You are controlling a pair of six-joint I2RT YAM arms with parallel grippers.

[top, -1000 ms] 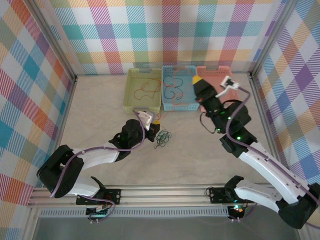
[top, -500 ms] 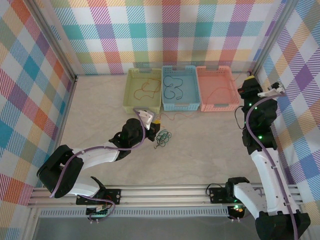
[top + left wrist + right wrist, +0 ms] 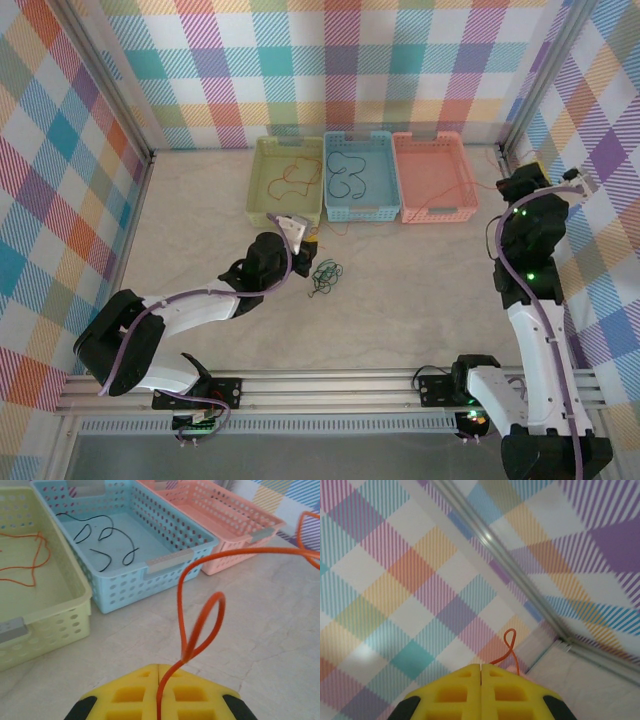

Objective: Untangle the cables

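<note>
Two cables look sorted. A black cable [image 3: 346, 172] lies loose inside the blue basket [image 3: 130, 585]. A thin orange one [image 3: 292, 175] lies in the yellow basket [image 3: 55, 625], just left of the blue one. Neither touches any other cord as far as can be seen. A second orange cable [image 3: 215, 597] is in hand. The left gripper [image 3: 159, 672] sits on the near side of the blue basket, off its front left corner. Its jaws are closed with the cord pinched between them, and the cord rises from them in a small loop and runs off to the right. The right gripper [image 3: 481, 666] is far to the right of the blue basket, up by the side wall. It is likewise clamped tight on an orange end that curls just past its tips. In the top view this cord appears to stretch between the two grippers and across the pink basket [image 3: 227, 555], just right of the blue one, so I judge it freed and ready to be laid there. The green cable [image 3: 325, 275] is left. It lies in a bunched heap on the table, on the near side of the blue basket and close beside the left gripper. Whether another dark cord is caught in the heap is too small to tell. By that count the task is past halfway, with one placement and one knot of cord to go.
</note>
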